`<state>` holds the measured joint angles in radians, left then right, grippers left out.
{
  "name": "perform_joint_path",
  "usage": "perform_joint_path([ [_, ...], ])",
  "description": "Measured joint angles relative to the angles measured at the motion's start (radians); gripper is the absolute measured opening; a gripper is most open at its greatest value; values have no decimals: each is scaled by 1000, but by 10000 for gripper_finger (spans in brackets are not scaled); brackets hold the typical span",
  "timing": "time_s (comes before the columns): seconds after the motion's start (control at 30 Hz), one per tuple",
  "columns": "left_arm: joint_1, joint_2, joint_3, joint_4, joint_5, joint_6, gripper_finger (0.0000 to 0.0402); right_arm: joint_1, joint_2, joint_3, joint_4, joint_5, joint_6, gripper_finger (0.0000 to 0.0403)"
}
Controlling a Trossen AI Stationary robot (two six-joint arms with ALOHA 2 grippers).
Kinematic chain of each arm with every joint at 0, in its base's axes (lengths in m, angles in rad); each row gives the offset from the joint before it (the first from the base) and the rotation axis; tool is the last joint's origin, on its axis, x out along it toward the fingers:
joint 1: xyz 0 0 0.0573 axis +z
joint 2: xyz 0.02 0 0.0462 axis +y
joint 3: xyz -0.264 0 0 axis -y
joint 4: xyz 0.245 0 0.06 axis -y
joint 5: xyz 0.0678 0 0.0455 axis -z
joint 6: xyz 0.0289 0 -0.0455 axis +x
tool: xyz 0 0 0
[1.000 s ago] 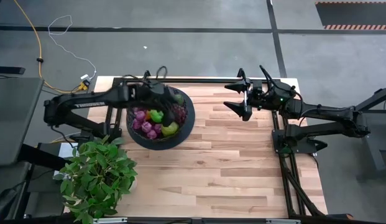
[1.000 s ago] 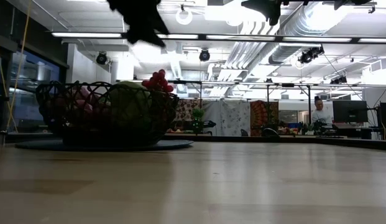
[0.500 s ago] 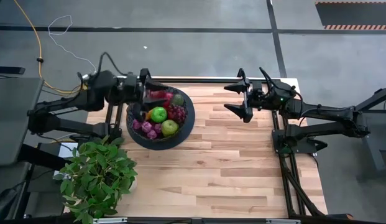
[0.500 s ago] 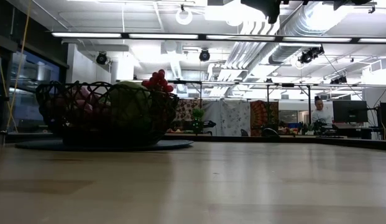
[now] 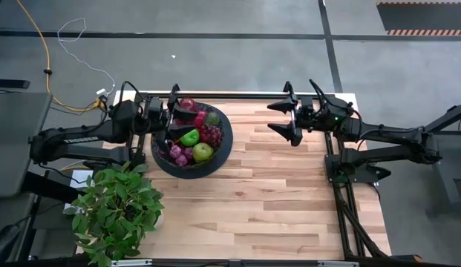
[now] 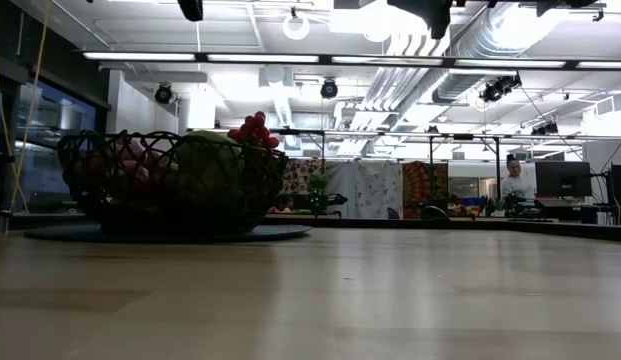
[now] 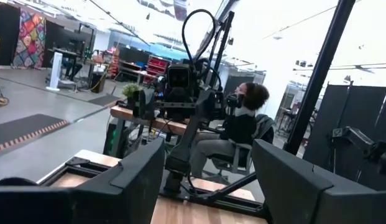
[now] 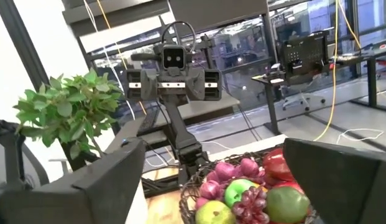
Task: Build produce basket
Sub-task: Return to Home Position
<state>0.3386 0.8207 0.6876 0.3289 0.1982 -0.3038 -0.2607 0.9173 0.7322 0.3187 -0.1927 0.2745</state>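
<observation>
The black wire-mesh basket [image 5: 217,153] [image 6: 90,170] stands on the table's far left part, with its base on a round black mat. The produce lies inside it: green apples [image 5: 203,151], purple grapes [image 5: 175,152], dark red grapes [image 5: 212,134] and a red fruit [image 5: 188,104]. My left gripper [image 5: 171,116] [image 7: 208,158] hangs level above the basket's left rim, open, with nothing between its fingers. My right gripper [image 5: 288,120] [image 8: 211,158] stands open over the table's far right part. It points toward the basket [image 8: 199,180] and holds nothing.
A leafy potted plant [image 5: 117,210] stands at the table's near left corner. Bare wood [image 5: 275,193] stretches from the basket to the right and near edges. A seated person [image 7: 242,121] shows beyond the table in the left wrist view.
My left gripper has risen higher above the basket and drawn back toward the table's left edge. It has tipped from pointing down to about level. The produce lies still in the basket.
</observation>
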Motion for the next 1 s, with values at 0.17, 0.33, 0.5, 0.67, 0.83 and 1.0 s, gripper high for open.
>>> perform_joint_path([
  [0.17, 0, 0, 0, -2, 0, 5, 231, 0, -2, 0, -33, -9, -42, 275],
  [0.33, 0, 0, 0, -3, 0, 35, 231, 0, -2, 0, -52, -41, -57, 115],
  [0.5, 0, 0, 0, -3, 0, 45, 231, 0, -2, 0, -52, -77, -83, 18],
  [0.67, 0, 0, 0, -3, 0, 35, 216, 0, -2, 0, -52, -77, -73, 15],
  [0.83, -24, 0, 0, -8, 0, 47, 100, 0, -2, 0, -52, -88, -74, 7],
  [1.0, -53, 0, 0, -66, -25, 117, 17, 0, -2, 0, -52, -96, -98, 3],
])
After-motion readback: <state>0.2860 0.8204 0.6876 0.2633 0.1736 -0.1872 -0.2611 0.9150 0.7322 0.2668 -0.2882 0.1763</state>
